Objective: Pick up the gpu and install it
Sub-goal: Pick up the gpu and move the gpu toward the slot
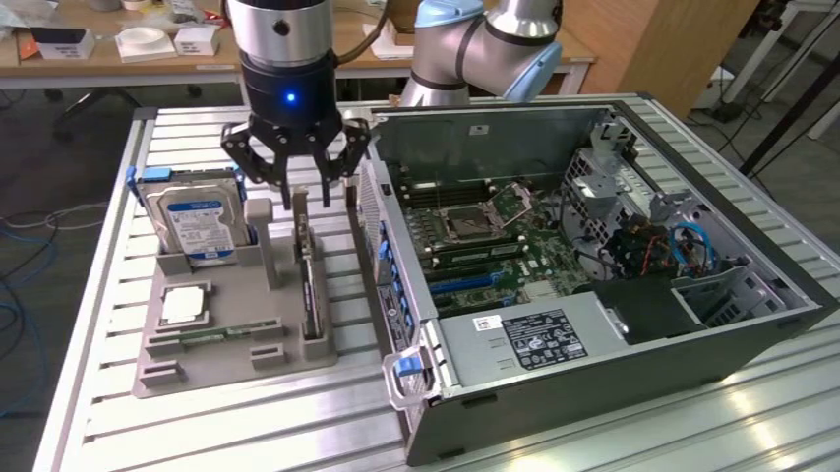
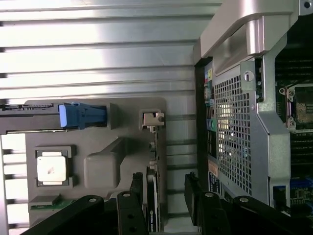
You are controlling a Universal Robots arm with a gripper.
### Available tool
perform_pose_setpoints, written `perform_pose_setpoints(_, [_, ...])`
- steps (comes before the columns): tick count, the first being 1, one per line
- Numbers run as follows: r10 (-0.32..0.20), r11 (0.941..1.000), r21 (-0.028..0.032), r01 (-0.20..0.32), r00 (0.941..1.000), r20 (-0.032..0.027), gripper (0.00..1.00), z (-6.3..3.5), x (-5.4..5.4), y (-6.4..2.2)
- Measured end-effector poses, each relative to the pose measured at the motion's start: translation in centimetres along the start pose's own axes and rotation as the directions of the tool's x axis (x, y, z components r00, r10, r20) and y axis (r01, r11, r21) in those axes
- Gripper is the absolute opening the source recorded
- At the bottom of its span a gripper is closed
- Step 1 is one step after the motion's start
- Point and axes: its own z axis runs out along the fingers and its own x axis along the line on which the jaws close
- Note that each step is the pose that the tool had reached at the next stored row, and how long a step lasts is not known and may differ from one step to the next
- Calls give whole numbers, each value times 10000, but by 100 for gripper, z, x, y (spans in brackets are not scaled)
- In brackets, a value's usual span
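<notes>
The gpu (image 1: 311, 285) is a thin black card standing on edge in a slot of the grey holder tray (image 1: 210, 369), on the side nearest the computer case. My gripper (image 1: 299, 189) hangs just over the card's far end with its fingers spread open. In the wrist view the gpu's slim edge (image 2: 152, 205) runs between the two fingers of the gripper (image 2: 164, 182), closer to one finger (image 2: 136, 196) than the other. I see no contact with the card. The open computer case (image 1: 735, 344) with its motherboard (image 1: 506, 236) lies to the exterior view's right of the tray.
A silver, blue-labelled hard drive (image 1: 197, 224) stands in the tray at the exterior view's left. A processor (image 1: 184, 303) and a green memory stick (image 1: 216, 334) lie flat in the tray. The case's perforated wall (image 2: 230, 142) stands close beside the gpu. The slatted metal table (image 1: 263, 433) carries everything.
</notes>
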Motion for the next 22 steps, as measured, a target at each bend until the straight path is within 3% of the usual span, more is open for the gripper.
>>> perform_pose_setpoints(22, [0,10000,0,0,10000,0,47,88,1,-189])
